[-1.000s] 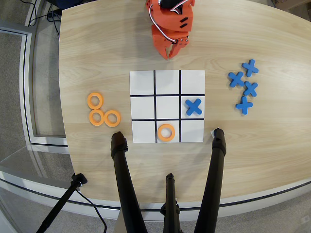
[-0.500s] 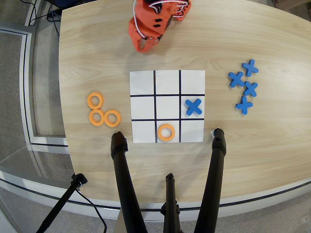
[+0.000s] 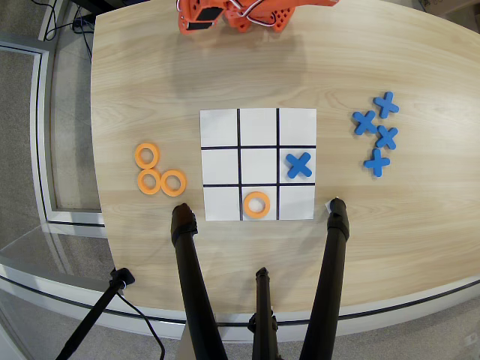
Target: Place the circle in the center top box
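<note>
An orange circle [image 3: 256, 204] lies flat inside the center bottom box [image 3: 272, 214], the middle cell of the grid row nearest the black tripod legs. Nothing touches it. Three more orange rings [image 3: 149, 181] sit in a cluster on the wood to the left of the grid. My orange gripper [image 3: 191, 21] is pulled back at the table's top edge, far from the grid and holding nothing that I can see. Its jaws are partly cut off by the frame, so their state is unclear.
A blue cross [image 3: 298, 165] occupies the right cell of the grid's middle row. Several blue crosses [image 3: 377, 135] lie on the right of the table. Black tripod legs [image 3: 187, 285] rise from the near edge, just below the paper grid [image 3: 220, 127].
The arm has swung away from above the grid's far edge, leftward and back to the table's top edge. The ring and the crosses have not moved.
</note>
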`<state>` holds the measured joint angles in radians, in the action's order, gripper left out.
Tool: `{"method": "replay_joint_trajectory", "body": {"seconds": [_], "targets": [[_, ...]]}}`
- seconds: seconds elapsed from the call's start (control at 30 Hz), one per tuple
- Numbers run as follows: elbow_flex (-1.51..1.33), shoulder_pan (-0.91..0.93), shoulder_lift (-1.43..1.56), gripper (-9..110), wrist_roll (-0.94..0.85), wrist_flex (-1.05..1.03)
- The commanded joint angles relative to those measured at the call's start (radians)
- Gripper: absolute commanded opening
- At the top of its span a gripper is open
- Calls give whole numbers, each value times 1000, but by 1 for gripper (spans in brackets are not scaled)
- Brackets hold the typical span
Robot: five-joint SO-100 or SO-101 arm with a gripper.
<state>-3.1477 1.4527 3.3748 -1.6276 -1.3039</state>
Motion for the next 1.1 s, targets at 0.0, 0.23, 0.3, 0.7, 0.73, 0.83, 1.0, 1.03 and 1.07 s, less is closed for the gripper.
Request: {"method": "replay_joint_trajectory", "body": {"seconds": [0.0, 0.23, 0.3, 0.7, 0.73, 0.83, 1.0, 1.03, 1.07], "targets": [[-55, 77, 18, 0, 3, 3], [-55, 193, 18, 0, 3, 3], [-55, 190, 18, 0, 3, 3], [-55, 190, 18, 0, 3, 3], [-55, 190, 18, 0, 3, 3], [-55, 190, 18, 0, 3, 3], [-55, 190, 18, 0, 3, 3], [-55, 190, 18, 0, 3, 3], [-55, 190, 18, 0, 3, 3]]}}
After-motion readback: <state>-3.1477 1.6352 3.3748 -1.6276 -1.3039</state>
